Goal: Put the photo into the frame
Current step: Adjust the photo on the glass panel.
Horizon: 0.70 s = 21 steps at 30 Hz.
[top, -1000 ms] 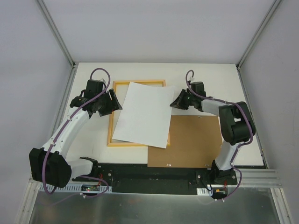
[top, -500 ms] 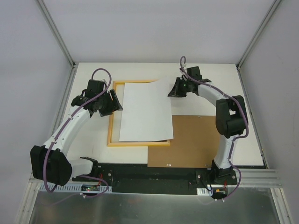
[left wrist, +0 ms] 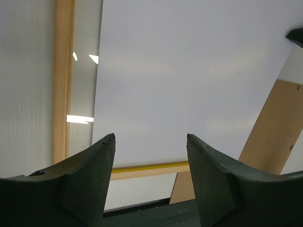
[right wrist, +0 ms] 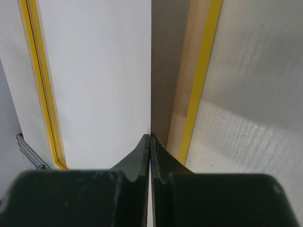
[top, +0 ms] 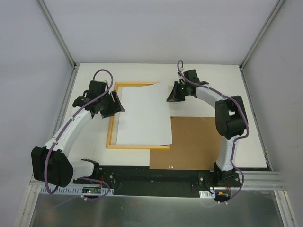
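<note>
The photo (top: 142, 113) lies white side up over the frame (top: 111, 127), nearly square to it but not seated. Its left edge runs just inside the frame's left rail, leaving a narrow strip of the opening uncovered. Its near edge sits just short of the near rail. The right edge rides over the right rail, and the near right corner reaches the brown backing panel (top: 199, 142), which lies against the frame's near right corner.

The right pincer (top: 171, 94) is closed on the photo's right edge near the far corner, holding that corner lifted – the wrist view shows a dark gap between the paper and the rail below. The left pincer (top: 115, 101) has its jaws apart with nothing between them, at the frame's left rail just beside the photo's left edge.

Bare surface (top: 208, 90) lies beyond the far rail and to the right, behind the panel – the left side has less, with the wall near.
</note>
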{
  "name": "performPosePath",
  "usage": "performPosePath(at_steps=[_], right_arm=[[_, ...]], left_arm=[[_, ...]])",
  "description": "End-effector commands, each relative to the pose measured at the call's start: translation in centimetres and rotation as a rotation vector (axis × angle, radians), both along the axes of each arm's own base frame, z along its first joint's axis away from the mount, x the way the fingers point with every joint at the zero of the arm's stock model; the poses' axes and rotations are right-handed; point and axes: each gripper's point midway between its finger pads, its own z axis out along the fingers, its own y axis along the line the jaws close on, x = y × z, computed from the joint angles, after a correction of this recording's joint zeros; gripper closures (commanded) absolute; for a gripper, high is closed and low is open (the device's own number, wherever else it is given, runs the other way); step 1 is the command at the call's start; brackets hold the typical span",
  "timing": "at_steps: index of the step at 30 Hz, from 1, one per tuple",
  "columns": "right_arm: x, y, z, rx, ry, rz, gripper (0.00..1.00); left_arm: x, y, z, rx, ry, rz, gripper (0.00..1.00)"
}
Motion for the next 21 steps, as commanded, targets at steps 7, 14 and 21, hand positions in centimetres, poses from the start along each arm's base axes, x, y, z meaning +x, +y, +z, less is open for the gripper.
performPosePath(at_steps=[7, 14, 21], right_arm=[[1.9, 0.9, 1.9, 0.055, -0.06, -0.121, 0.99], [1.9, 2.1, 1.5, 0.066, -0.056, -0.116, 0.99], [1.9, 3.0, 1.3, 0.066, -0.056, -0.111, 0.99]], left_arm=[[1.0, 0.1, 1.3, 0.001, -0.042, -0.015, 0.39], [0.9, 0.1, 1.1, 0.002, -0.039, -0.015, 0.39], [0.9, 0.0, 1.2, -0.002, -0.038, -0.018, 0.39]])
